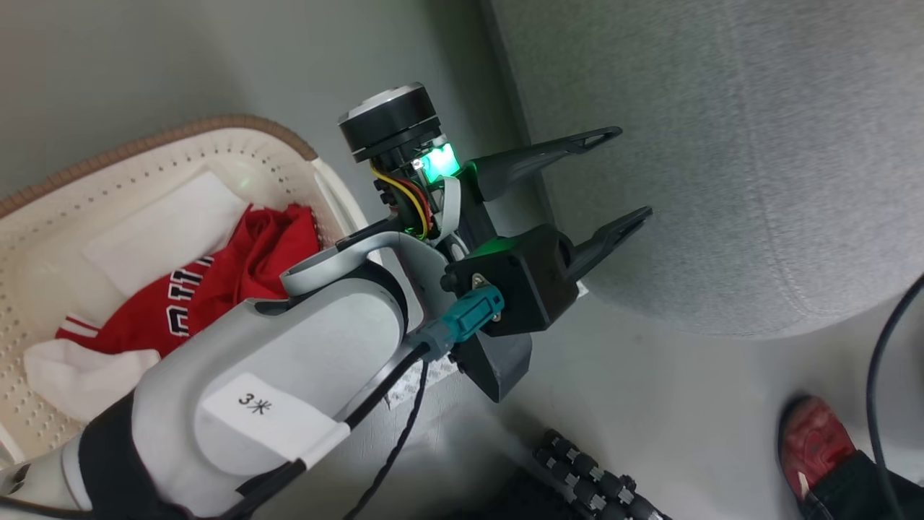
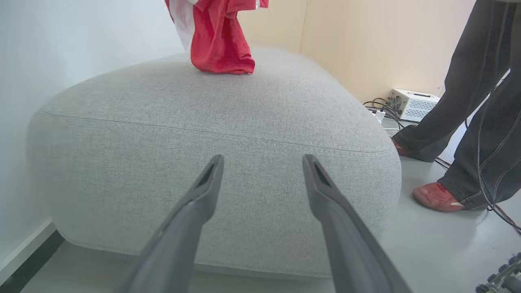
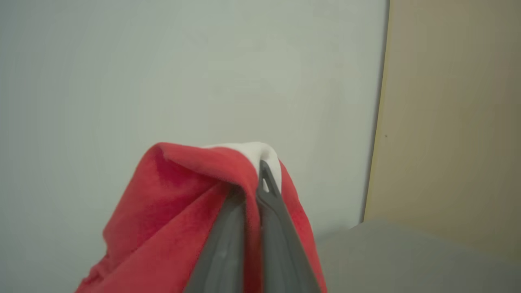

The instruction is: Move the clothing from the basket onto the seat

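My right gripper (image 3: 255,188) is shut on a red and white piece of clothing (image 3: 179,215), which drapes over its fingers above a corner of the grey seat (image 3: 407,256). In the left wrist view that clothing (image 2: 222,40) hangs from above, its lower end touching the top of the seat (image 2: 203,134). My left gripper (image 2: 262,162) is open and holds nothing, pointing at the seat's side. In the head view the left gripper (image 1: 624,177) hovers between the cream basket (image 1: 216,148) and the seat (image 1: 722,180). More red and white clothing (image 1: 216,289) lies in the basket.
A person stands to the right of the seat, in dark trousers (image 2: 480,101) and red shoes (image 2: 435,197); one shoe (image 1: 816,440) is near my base. A white box (image 2: 411,103) and cables lie on the floor by the wall. A black cable (image 1: 877,347) hangs at the right.
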{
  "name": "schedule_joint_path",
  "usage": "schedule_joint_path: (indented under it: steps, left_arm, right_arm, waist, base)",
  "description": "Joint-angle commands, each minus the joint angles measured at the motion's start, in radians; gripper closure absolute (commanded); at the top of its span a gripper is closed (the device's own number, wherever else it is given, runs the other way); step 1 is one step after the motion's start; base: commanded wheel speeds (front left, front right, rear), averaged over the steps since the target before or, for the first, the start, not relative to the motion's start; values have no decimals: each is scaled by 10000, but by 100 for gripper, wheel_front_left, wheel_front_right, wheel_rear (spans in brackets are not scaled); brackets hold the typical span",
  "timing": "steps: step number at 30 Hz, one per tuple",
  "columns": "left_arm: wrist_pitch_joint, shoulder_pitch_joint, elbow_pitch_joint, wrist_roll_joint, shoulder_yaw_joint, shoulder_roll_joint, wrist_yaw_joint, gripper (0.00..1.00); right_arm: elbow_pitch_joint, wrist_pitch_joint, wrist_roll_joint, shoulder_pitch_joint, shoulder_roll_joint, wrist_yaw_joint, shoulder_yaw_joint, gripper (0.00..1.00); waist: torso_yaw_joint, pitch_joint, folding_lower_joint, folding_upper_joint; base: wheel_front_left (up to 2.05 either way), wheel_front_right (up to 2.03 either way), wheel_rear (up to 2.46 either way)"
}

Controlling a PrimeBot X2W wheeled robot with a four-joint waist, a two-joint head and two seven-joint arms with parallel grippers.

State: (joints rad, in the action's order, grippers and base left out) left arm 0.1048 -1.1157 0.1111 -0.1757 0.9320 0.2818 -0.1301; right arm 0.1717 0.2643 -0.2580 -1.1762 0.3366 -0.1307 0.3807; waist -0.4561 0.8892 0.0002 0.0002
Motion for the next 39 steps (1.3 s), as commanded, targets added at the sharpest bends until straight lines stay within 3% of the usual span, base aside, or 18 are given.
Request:
schedule_joint_path:
  steps: [1,12,14,16,18,19,21,23,24,33,39]
  left_arm:
    - [44,-10,86,31,6,102,33,0]
    - [382,-27,235,-48,282,390,40,0]
    - [398,32,240,-61,301,430,76,0]
    - [401,90,245,-56,325,432,117,0]
    - [375,158,230,-75,346,432,160,0]
    - [358,184,224,-94,362,429,161,0]
    - [293,247,193,-131,374,427,184,0]
    - [239,320,162,-131,352,451,264,0]
    - [209,339,150,-148,325,473,306,0]
    - [-9,723,99,-267,175,777,691,0]
    - [-763,1629,-123,-836,-194,676,1335,0]
  right_arm:
    - [322,14,8,-73,-102,-1,94,100]
    - [3506,16,462,225,-956,-1,262,100]
    - [3862,16,575,66,-989,-1,339,86]
    - [4207,14,708,25,-1122,-1,397,84]
    - [4605,16,842,40,-1214,-1,391,75]
    - [4702,14,946,27,-1208,-2,290,65]
    - [4835,16,1207,148,-1169,-1,150,62]
    - [4770,14,1358,290,-1239,-1,126,51]
    - [4680,14,1407,352,-1278,-1,108,0]
    - [3163,16,2287,1863,-2105,-1,441,0]
    - [1373,17,2312,3679,-2631,-1,-515,0]
  waist:
    - [105,298,-2,-2]
    - [-79,371,-2,-2]
    - [-104,324,-2,-2]
    - [-130,267,-2,-2]
    - [-127,185,-2,-2]
    - [-117,142,-2,-2]
    - [-79,41,-2,-2]
    - [-43,-87,-2,-2]
    - [-36,-150,-2,-2]
    - [34,-918,-2,-2]
    - [466,-1996,-2,-2]
  base:
    - [0,0,0]
    - [0,0,0]
    - [0,0,0]
    - [0,0,0]
    - [0,0,0]
    - [0,0,0]
    - [0,0,0]
    - [0,0,0]
    - [0,0,0]
    - [0,0,0]
    - [0,0,0]
